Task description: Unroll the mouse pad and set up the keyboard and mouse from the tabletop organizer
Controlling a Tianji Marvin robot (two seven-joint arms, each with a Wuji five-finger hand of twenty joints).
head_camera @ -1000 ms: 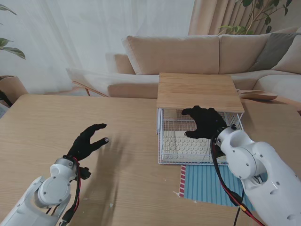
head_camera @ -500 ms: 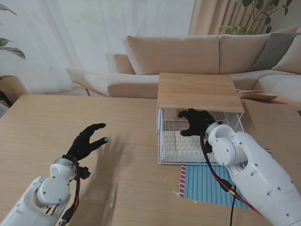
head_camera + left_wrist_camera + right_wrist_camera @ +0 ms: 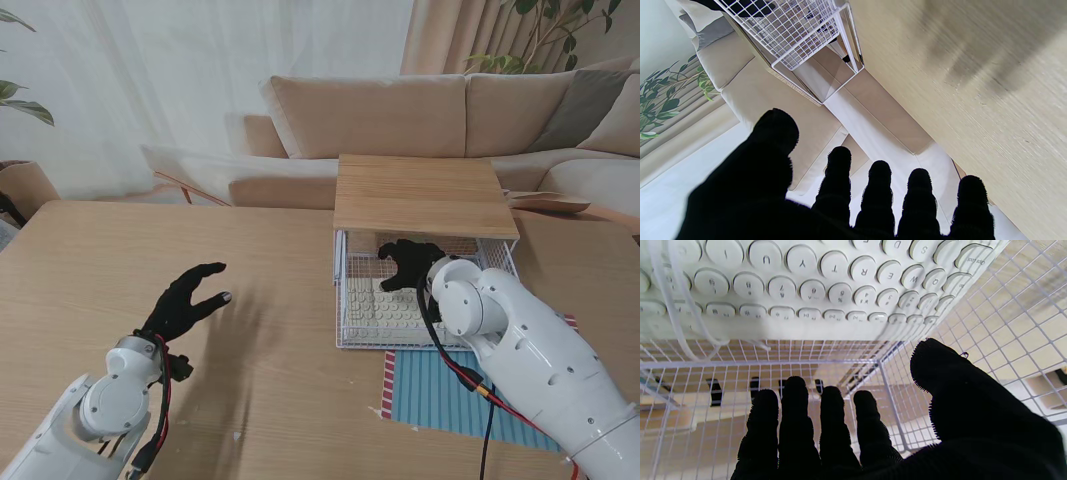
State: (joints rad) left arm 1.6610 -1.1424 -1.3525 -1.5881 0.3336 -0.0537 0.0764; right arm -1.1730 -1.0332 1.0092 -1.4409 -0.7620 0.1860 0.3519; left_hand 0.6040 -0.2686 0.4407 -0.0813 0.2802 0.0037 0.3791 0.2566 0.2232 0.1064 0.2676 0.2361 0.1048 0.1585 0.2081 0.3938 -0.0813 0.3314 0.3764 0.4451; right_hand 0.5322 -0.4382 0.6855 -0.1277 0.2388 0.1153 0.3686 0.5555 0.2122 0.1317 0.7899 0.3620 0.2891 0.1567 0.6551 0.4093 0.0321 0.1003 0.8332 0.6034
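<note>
Reaching into the wire organizer, my right hand spreads empty fingers just over the keyboard; left hand splayed, empty.

Bright, even daylight; sheer curtain behind the sofa glows, near overexposed. Soft shadow on table right of the left hand. Stand view sharp. Left wrist view: tabletop clear, grain visible. Right wrist view: keyboard keys soft, nearest wires defocused.
</note>
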